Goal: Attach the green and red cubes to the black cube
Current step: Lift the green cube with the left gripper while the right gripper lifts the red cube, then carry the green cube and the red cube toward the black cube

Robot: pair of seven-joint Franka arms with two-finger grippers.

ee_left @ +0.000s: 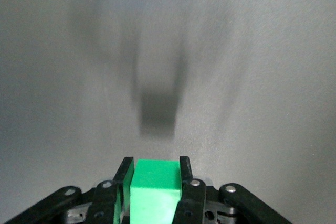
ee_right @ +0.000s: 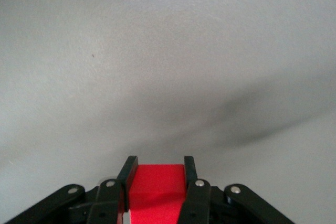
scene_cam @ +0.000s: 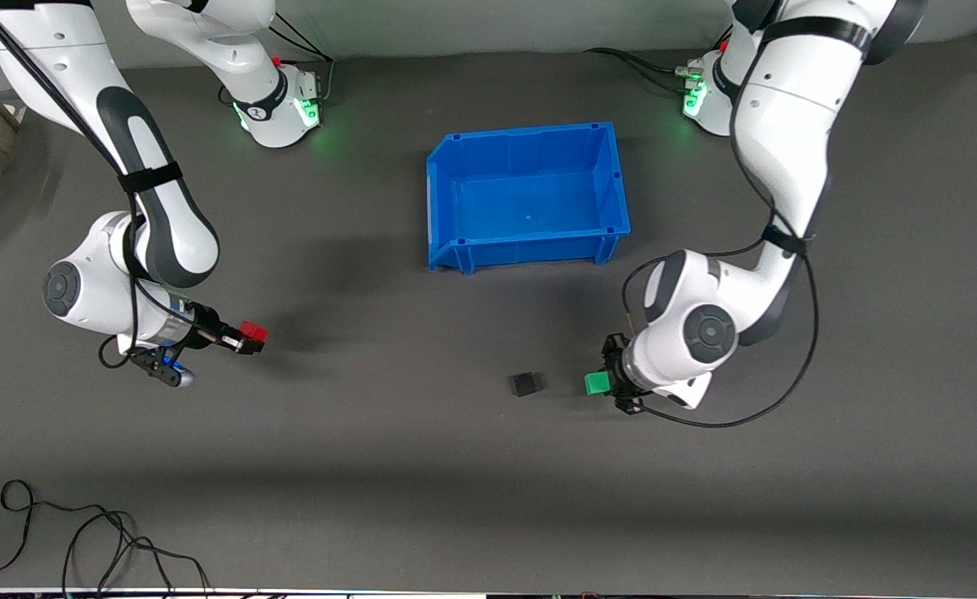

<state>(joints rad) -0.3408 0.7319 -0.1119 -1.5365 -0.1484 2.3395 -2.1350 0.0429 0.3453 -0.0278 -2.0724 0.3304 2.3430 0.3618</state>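
Red cube [scene_cam: 253, 331] first, at about nine o'clock in the front view: my right gripper [scene_cam: 247, 337] has its fingers [ee_right: 127, 174] pinching it from both sides, held over bare tabletop [scene_cam: 389, 466] toward the right arm's end, well apart from everything else. The right wrist view shows the cube seated squarely between the fingers with its front face proud of the tips, which I want, since that free face has to meet the black cube.

Moving across, the blue bin [scene_cam: 447, 179] sits around twelve o'clock, and I judge it plays no part in this step. Nearer the front camera, at roughly six o'clock of the bin, the black cube [scene_cam: 525, 383] rests alone on the tabletop.

Just beside it, toward the left arm's end, my left gripper [scene_cam: 601, 383] pinches the green cube [scene_cam: 597, 383] between its fingers [ee_left: 184, 174], close to the black cube but not touching.

To do this well, I would bring green in slowly and level along a line through the black cube's centre, faces parallel, because the black cube is loose and a skewed push would likely spin or slide it away. Better to have red arrive from the other face as a backstop, both cubes at the black cube's height, before either grip lets go.
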